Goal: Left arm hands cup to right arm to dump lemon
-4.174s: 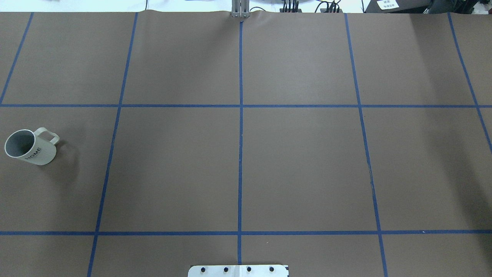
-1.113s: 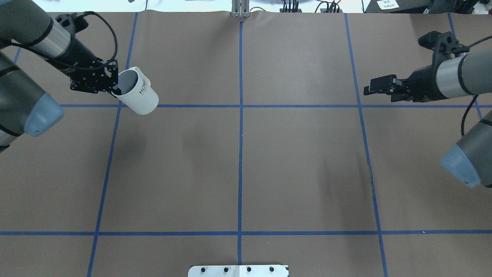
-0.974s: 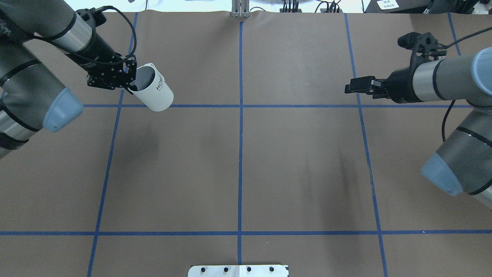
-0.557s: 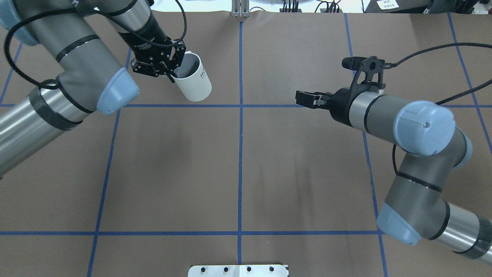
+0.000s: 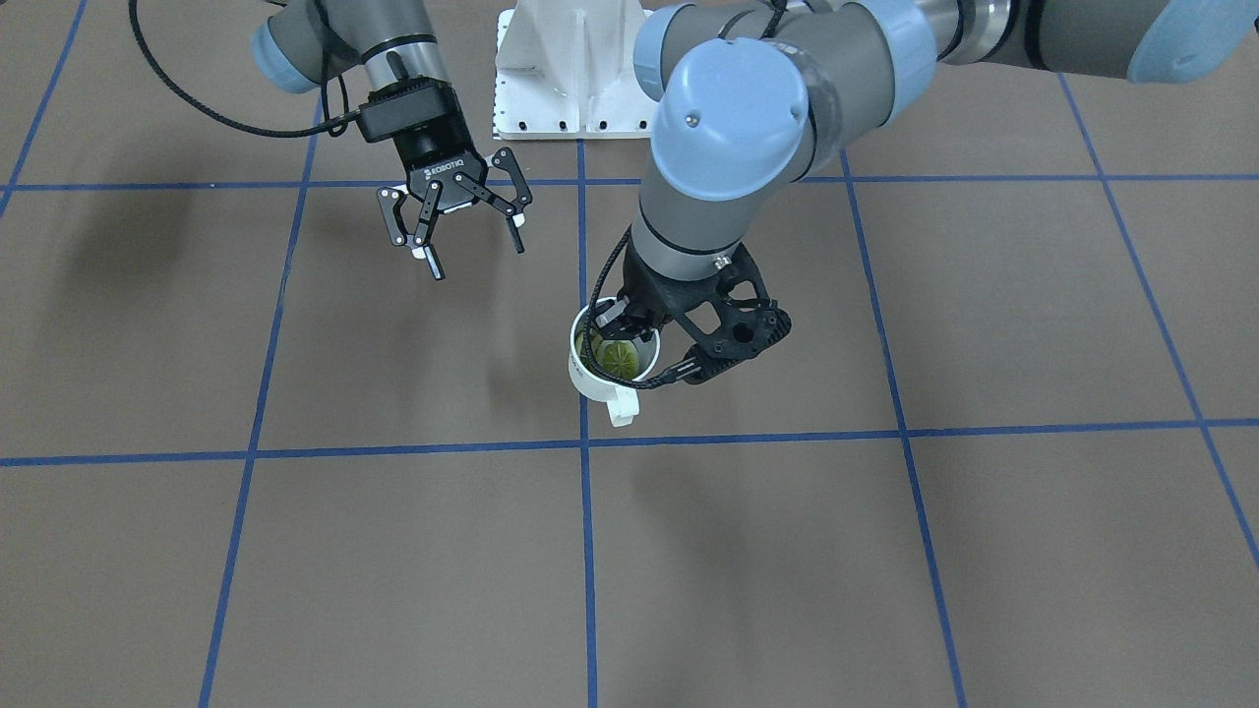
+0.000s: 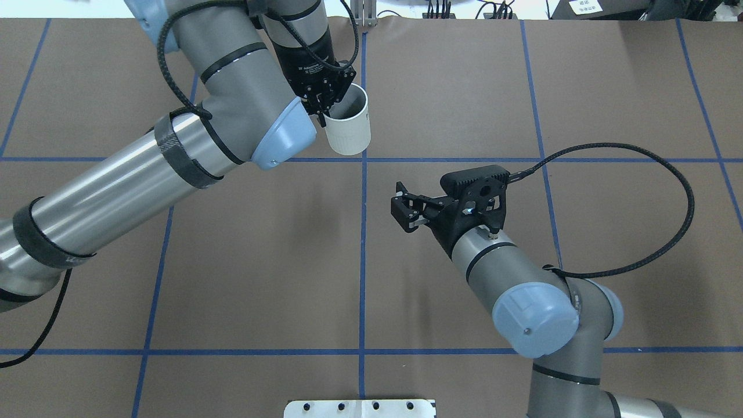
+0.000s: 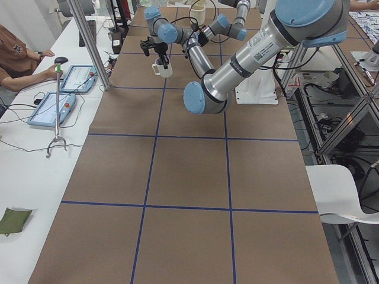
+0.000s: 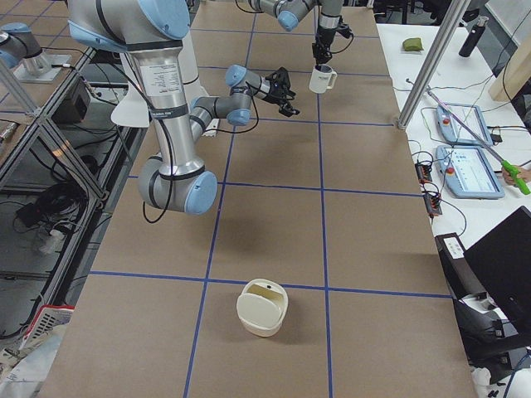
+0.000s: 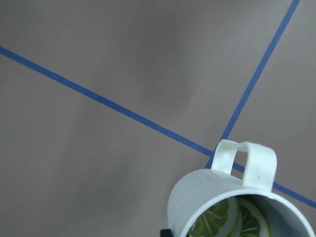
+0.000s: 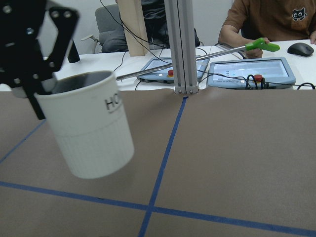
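The cream-white cup (image 6: 347,125) hangs tilted above the table near the centre line, held by its rim in my left gripper (image 6: 325,107), which is shut on it. One finger is inside the mouth. The handle (image 5: 622,403) points away from the robot. The lemon (image 5: 620,356), yellowish-green slices, lies inside the cup (image 5: 602,372) and also shows in the left wrist view (image 9: 232,222). My right gripper (image 6: 403,207) is open and empty, lower and to the right of the cup, pointing toward it. The right wrist view shows the cup (image 10: 89,133) close ahead on the left.
A cream container (image 8: 263,307) stands on the table toward the robot's right end. An aluminium post (image 10: 180,44) rises at the far table edge, with tablets and a seated person behind it. The white base plate (image 5: 570,69) sits between the arms.
My left arm lifted the cup from the table's left and carried it right to the centre line. My right arm swung in from the right toward the middle.
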Robot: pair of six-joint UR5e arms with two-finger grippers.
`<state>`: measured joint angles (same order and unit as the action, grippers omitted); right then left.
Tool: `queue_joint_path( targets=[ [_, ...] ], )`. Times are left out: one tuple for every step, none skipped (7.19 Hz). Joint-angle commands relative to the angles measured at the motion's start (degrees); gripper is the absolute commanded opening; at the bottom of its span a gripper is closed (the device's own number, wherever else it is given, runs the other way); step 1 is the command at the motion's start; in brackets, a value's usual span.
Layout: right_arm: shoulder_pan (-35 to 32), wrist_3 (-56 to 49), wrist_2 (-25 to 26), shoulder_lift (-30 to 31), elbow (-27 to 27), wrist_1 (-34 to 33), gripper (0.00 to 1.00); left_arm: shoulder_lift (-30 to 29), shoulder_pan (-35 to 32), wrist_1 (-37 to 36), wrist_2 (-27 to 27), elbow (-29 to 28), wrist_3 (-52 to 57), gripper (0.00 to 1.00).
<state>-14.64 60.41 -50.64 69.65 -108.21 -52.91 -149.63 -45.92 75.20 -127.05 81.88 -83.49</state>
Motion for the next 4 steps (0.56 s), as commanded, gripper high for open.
queue_joint_path(
  targets=[
    [3.6, -1.7, 8.4, -4.2, 4.6, 0.0, 0.96, -3.5, 2.6, -1.4, 0.5, -1.4, -4.3, 0.00],
    [3.6, -1.6, 9.4, -4.3, 4.8, 0.0, 0.98, -3.8, 3.6, -2.2, 0.5, -1.0, -4.8, 0.00],
    [3.6, -1.6, 10.8, -4.3, 5.3, 0.0, 0.98, -4.1, 4.2, -2.3, 0.5, -0.7, -5.3, 0.00],
    [3.6, -1.7, 11.7, -4.3, 5.5, 0.0, 0.98, -4.2, 5.2, -2.7, 0.5, -0.7, -6.2, 0.00]
  ],
)
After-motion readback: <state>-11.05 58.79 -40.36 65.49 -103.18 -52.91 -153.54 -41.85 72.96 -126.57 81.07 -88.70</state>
